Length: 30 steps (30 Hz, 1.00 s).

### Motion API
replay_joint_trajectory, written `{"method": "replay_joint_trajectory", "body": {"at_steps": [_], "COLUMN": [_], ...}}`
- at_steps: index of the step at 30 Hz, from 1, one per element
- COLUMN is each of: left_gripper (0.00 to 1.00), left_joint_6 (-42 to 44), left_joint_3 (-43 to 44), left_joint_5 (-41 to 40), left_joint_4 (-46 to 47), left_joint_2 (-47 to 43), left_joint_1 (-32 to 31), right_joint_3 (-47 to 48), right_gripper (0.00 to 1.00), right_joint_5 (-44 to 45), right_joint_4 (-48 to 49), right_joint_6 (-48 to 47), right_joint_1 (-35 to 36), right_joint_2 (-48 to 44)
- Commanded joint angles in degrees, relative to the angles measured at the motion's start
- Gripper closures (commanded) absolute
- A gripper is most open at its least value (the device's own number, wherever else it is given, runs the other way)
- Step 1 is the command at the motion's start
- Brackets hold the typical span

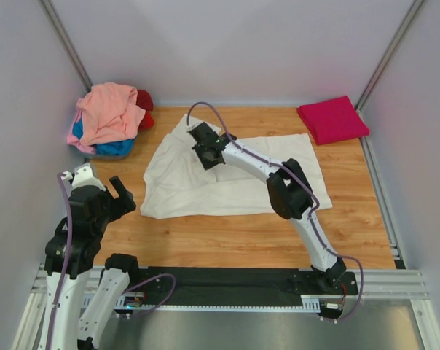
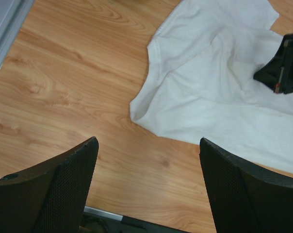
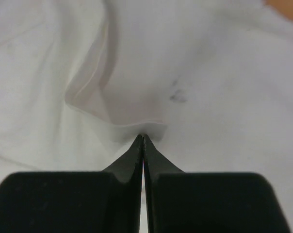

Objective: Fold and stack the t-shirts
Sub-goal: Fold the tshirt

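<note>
1. The left gripper (image 2: 147,145) hangs spread over bare table (image 1: 242,237), holding nothing.
2. The right gripper (image 3: 143,138), pressed together, pinches a ridge of the white shirt (image 1: 198,191), rumpled mid-table. It looks light and limp, so corners or hem seem best.
3. Far left is a shirt heap (image 1: 109,113); far right, the folded magenta shirt (image 1: 333,119).

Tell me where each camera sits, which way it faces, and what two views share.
Top: fixed above and behind the robot, looking down on the table; left hand and right hand both show.
Left wrist: looks down past its open fingers at the table and the white shirt.
Right wrist: close over that shirt, its shut fingers pinching a fold.
Shared: top and left wrist both show the right hand.
</note>
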Motion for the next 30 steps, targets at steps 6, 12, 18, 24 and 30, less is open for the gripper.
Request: {"method": "replay_joint_trajectory", "body": {"at_steps": [6, 12, 18, 24, 30], "left_gripper": [0.09, 0.1, 0.11, 0.11, 0.02], "left_joint_6": [0.1, 1.2, 0.8, 0.0, 3.1], "left_joint_3": [-0.2, -0.4, 1.6, 10.7, 37.6], "left_joint_5": [0.0, 1.0, 11.9, 12.1, 12.2], "left_joint_4": [0.6, 1.2, 11.2, 27.7, 29.6], "left_joint_2": [0.0, 1.3, 12.7, 39.3, 72.1], "left_joint_1": [0.5, 0.5, -1.1, -7.7, -7.3], "right_joint_3": [13.8, 0.2, -16.5, -32.3, -48.3], "right_gripper": [0.99, 1.0, 0.32, 0.13, 0.1], "right_joint_5": [12.8, 11.6, 1.8, -1.0, -5.0], "right_joint_4": [-6.1, -0.8, 4.8, 9.4, 12.9], "right_joint_6": [0.2, 2.2, 9.6, 14.1, 19.0], "right_joint_1": [-9.9, -11.5, -18.3, -24.0, -24.0], "right_joint_2": [4.6, -6.7, -22.0, -39.4, -52.0]}}
